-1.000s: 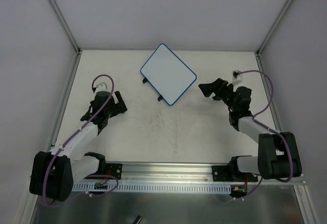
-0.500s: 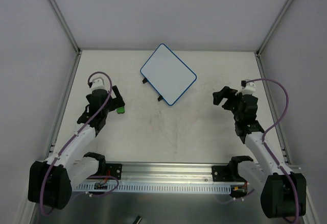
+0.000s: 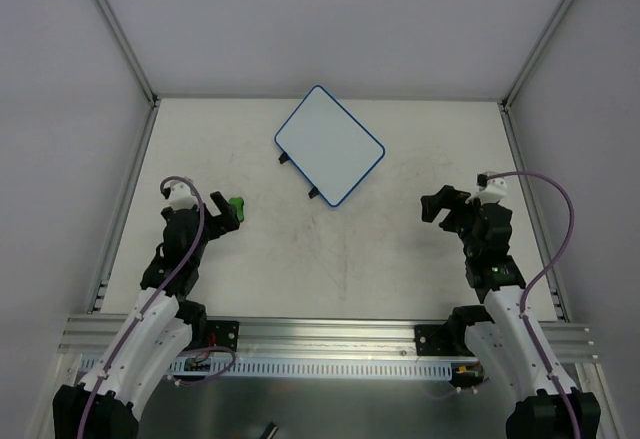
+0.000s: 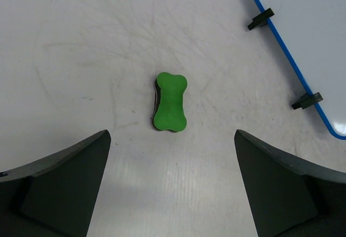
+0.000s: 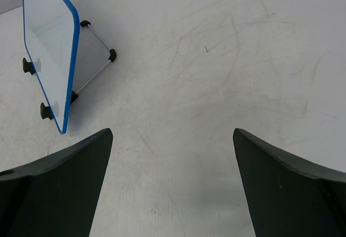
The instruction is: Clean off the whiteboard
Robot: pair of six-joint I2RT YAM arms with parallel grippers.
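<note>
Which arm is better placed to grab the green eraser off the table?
Left. The green eraser lies just ahead of the left gripper, centred between its open fingers, while the right gripper sits across the table, probably too far.

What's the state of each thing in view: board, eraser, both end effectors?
whiteboard: propped up at a tilt, face blank, no marks visible.
green eraser: lying flat, green side up, not gripped.
left end effector: open, empty, facing the green eraser.
right end effector: open, empty.
</note>
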